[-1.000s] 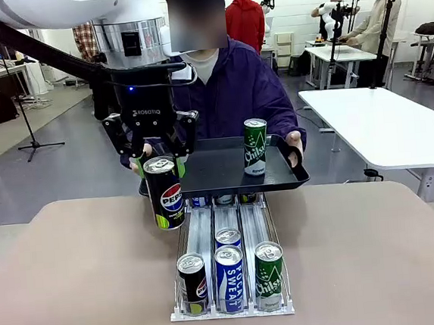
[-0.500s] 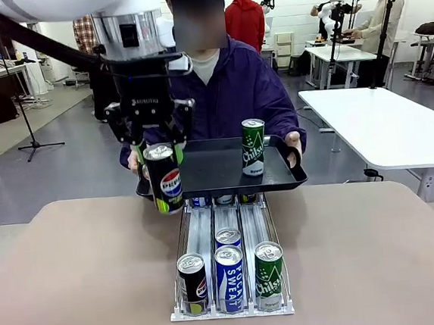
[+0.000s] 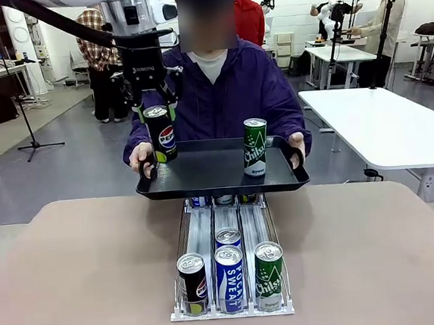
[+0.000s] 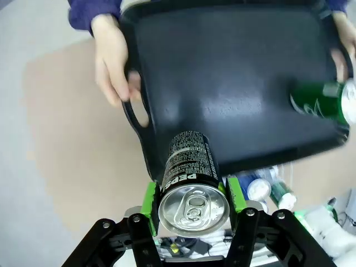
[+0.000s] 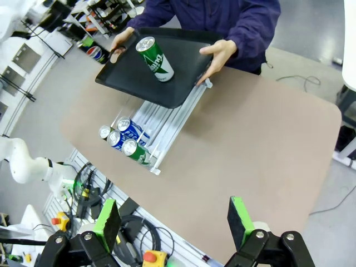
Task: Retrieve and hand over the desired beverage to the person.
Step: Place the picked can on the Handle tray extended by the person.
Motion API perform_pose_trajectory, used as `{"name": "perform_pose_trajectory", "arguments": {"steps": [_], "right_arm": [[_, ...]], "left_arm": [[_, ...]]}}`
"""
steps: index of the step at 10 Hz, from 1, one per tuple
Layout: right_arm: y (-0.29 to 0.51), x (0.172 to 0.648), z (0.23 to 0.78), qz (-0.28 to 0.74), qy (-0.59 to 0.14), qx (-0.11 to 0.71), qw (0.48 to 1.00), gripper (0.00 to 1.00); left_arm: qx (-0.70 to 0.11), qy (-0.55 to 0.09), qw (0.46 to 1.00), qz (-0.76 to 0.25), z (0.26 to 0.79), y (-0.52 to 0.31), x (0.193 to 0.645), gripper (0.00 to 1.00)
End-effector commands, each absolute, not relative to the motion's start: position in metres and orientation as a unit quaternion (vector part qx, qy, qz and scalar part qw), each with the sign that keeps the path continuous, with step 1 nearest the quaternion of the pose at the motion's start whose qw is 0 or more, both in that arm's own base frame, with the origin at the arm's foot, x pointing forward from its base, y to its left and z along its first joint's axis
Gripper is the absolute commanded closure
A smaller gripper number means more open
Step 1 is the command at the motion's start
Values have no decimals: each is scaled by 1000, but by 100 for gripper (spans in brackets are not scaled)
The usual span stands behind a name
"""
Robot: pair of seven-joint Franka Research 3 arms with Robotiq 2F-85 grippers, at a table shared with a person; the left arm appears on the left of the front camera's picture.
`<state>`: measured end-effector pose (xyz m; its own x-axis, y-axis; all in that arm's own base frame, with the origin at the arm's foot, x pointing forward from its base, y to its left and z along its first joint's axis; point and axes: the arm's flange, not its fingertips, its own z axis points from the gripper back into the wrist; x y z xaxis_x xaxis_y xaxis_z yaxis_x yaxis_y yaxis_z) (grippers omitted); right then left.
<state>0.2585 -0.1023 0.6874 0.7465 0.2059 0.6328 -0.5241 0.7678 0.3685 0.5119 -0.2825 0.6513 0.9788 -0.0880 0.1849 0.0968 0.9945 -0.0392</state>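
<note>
**Pepsi can held over the tray's left end — release risk**

Front view: left gripper (image 3: 157, 111) has its jaws closed on the upper part of a Pepsi can (image 3: 160, 134), held above the left end of the black tray (image 3: 203, 180). The person (image 3: 219, 94) holds that tray at the far side of the surface by both ends; left-end hand (image 3: 142, 157) sits just below and beside the can. Can upright, long axis vertical, pull-tab top up, logo facing the near side. A green can (image 3: 255, 147) stands toward the tray's right. Whether the Pepsi can's base touches the tray, I cannot tell.

Left wrist view: looking down the can's length; lid (image 4: 193, 204) nearest, base pointing at the tray's left edge near its handle. Green pads (image 4: 149, 198) press both sides.

Right wrist view: right gripper (image 5: 174, 225) hangs high over the near surface, jaws wide apart and empty. Tray, green can and the rack of cans (image 5: 123, 140) below.

Risks, as I judge them: the can sits close to the tray's rim, so a release there could tip it off. A hand-held tray may sway. Letting go above the tray could topple the tall can, or knock the person's thumb.
</note>
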Motion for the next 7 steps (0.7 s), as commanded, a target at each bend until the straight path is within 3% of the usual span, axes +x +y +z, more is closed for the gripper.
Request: {"name": "perform_pose_trajectory", "arguments": {"steps": [1, 4, 7], "right_arm": [[-100, 259, 685, 212, -296, 285, 887, 0], [-100, 259, 685, 212, -296, 285, 887, 0], [-100, 259, 685, 212, -296, 285, 887, 0]], "left_arm": [[-10, -79, 996, -50, 658, -301, 549, 42], [-21, -55, 996, -64, 651, -295, 569, 42], [-18, -72, 996, -51, 628, -295, 560, 42]]}}
